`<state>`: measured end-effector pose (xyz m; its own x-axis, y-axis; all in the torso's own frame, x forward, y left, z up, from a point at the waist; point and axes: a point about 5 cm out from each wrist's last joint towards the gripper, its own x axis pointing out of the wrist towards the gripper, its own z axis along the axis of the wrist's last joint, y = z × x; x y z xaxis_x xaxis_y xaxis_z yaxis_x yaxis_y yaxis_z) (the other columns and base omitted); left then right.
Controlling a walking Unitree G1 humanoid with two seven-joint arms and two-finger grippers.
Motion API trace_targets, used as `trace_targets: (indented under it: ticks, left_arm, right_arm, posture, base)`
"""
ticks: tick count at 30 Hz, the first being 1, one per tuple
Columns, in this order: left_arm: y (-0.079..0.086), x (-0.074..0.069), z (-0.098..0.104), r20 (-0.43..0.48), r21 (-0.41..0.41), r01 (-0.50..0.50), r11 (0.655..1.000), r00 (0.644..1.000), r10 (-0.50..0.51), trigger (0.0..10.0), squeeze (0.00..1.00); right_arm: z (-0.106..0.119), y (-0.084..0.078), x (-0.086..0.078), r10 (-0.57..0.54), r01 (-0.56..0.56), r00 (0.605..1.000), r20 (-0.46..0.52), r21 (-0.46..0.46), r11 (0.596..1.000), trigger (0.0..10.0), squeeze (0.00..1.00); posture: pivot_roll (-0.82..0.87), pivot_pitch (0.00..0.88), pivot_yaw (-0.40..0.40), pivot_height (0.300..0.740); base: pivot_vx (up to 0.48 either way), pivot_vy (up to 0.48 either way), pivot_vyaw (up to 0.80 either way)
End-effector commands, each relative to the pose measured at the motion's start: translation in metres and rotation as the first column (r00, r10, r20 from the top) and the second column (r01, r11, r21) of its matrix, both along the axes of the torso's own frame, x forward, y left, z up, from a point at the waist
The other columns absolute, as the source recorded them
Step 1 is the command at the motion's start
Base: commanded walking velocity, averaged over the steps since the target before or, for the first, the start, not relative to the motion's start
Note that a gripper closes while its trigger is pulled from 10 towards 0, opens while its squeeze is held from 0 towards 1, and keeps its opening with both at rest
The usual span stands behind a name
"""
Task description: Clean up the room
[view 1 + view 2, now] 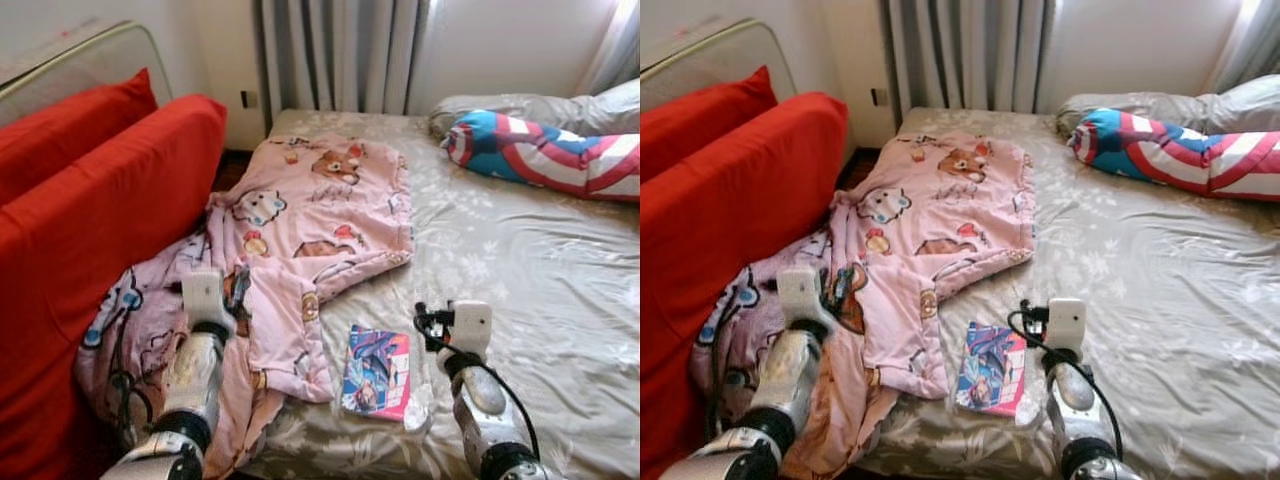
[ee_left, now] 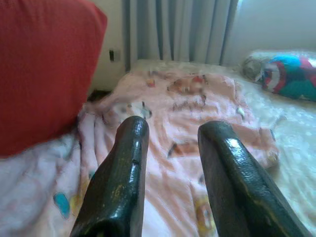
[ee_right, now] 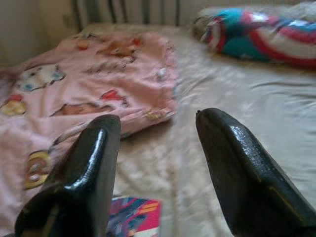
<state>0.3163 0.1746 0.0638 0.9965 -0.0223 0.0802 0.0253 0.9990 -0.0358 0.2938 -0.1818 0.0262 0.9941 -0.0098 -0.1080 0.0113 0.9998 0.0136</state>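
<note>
- Pink blanket [image 1: 300, 230]: printed with cartoon animals, spread crumpled over the left half of the bed [image 1: 520, 270]; its far part lies flat toward the head edge, its near part is bunched and hangs over the bed's near-left corner, against the red sofa [image 1: 90, 230]
- Book [image 1: 377, 371]: glossy pink-and-blue cover, lying flat at the near edge of the bed, just beside the blanket's folded lower corner
- Long pillow [image 1: 545, 150]: blue, red and white, with a star-shield pattern, lying along the head edge toward the far-right corner, against grey pillows [image 1: 520, 108]
- Left gripper [image 2: 173, 143]: fingers [image 2: 123, 173] parted, nothing between them; held above the bunched part of the blanket at the near-left corner, pointed along the blanket toward the head edge
- Right gripper [image 3: 158, 128]: fingers [image 3: 237, 158] parted, nothing between them; held above the bare sheet at the near edge, just right of the book, not touching it
- Bed sheet: beige-grey with a pale floral pattern, wrinkled across the right half
- Sofa: red cover, two red cushions [image 1: 60, 130] along its back, standing along the bed's left edge
- Curtain [image 1: 340, 55]: grey, striped, hanging behind the head edge of the bed
</note>
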Motion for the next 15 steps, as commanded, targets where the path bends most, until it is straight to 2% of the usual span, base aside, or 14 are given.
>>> trace_targets:
  ticks: [1, 9, 13, 15]
  left_arm:
    - [0.003, -0.007, -0.006, -0.010, 0.003, -0.007, 1.000, 1.000, 0.007, 10.0, 0.00]
    - [0.012, -0.032, -0.025, -0.045, 0.021, -0.027, 0.999, 0.999, 0.028, 10.0, 0.00]
    - [0.011, -0.034, -0.025, -0.049, 0.009, -0.022, 1.000, 0.999, 0.022, 10.0, 0.00]
    - [0.008, -0.029, -0.022, -0.040, 0.011, -0.006, 1.000, 0.999, 0.007, 10.0, 0.00]
  right_arm:
    - [-0.004, 0.002, -0.008, 0.017, -0.016, 1.000, 0.007, -0.016, 1.000, 10.0, 0.00]
    - [-0.019, 0.000, -0.033, 0.003, -0.004, 1.000, -0.008, -0.030, 1.000, 10.0, 0.00]
    - [-0.027, 0.000, -0.037, 0.012, -0.016, 0.998, -0.067, -0.063, 0.998, 10.0, 0.00]
    - [-0.025, 0.001, -0.033, 0.013, -0.016, 0.998, -0.065, -0.051, 0.999, 10.0, 0.00]
  posture:
    - [-0.11, 0.000, -0.014, 0.740]
    - [-0.09, 0.000, -0.034, 0.740]
    - [-0.09, 0.000, -0.040, 0.740]
    - [-0.08, 0.000, -0.039, 0.740]
  base:
    - [0.000, 0.000, 0.00]
    - [0.000, 0.000, 0.00]
    - [0.000, 0.000, 0.00]
    - [0.000, 0.000, 0.00]
